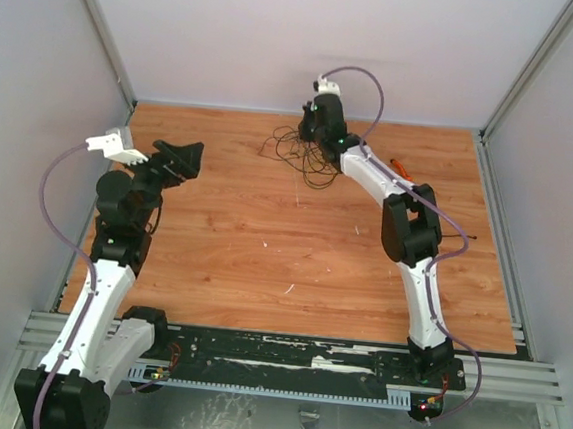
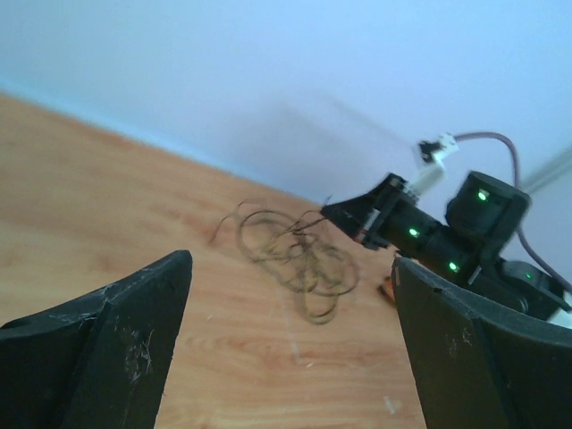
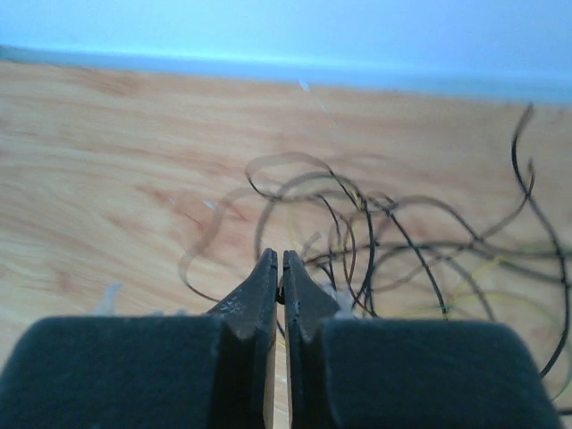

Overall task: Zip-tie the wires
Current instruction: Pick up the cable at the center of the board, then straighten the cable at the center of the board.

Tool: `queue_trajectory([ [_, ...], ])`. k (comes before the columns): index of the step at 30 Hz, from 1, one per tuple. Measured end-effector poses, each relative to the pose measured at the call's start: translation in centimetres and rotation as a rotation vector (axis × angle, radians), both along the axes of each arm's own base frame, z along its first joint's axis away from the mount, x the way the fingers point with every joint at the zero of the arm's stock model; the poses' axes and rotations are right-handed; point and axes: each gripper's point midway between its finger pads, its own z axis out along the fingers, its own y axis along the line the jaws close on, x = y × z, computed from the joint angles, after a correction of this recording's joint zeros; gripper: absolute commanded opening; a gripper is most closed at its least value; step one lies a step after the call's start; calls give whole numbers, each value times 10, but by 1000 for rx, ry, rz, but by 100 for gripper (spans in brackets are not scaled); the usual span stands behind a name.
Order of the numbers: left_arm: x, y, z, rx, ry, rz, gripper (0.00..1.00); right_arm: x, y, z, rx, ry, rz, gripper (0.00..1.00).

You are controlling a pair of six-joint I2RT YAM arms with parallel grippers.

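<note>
The left hand (image 1: 181, 160) is held raised over the left side of the tabletop (image 1: 263, 253), fingers spread wide, well apart from the wires (image 1: 306, 158) lying near the far edge. The right hand (image 3: 278, 273) is reached down at that tangle with fingers pressed together, the loops spread just beyond its tips; whether a strand is pinched cannot be told.
</note>
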Motion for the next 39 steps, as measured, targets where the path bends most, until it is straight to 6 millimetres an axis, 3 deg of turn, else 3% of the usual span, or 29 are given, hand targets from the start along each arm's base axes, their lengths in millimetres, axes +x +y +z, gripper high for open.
queue_trajectory([
  [2, 0, -11, 28, 7, -74, -64, 98, -1, 4, 38, -1, -43, 38, 0],
  [7, 1, -45, 83, 11, -242, -259, 98, -21, 10, 187, 63, -238, 138, 0],
  [10, 4, -65, 90, -1, -289, -353, 98, -57, -1, 281, 120, -375, 191, 0],
  [13, 10, -91, 87, -6, -298, -440, 98, -98, -18, 356, 166, -498, 224, 0],
  [17, 20, -142, 84, 17, -300, -564, 98, -144, -35, 418, 214, -609, 260, 0],
  [21, 31, -186, 83, 53, -324, -587, 98, -171, -39, 439, 239, -642, 318, 0],
  [28, 80, -227, 72, 140, -335, -500, 98, -189, -35, 417, 243, -558, 381, 0],
  [32, 105, -257, 48, 210, -296, -477, 98, -199, -37, 414, 255, -534, 398, 0],
  [35, 123, -268, 27, 256, -255, -432, 98, -215, -44, 421, 266, -541, 403, 0],
  [39, 149, -262, 7, 319, -205, -331, 98, -244, -65, 440, 279, -581, 382, 0],
])
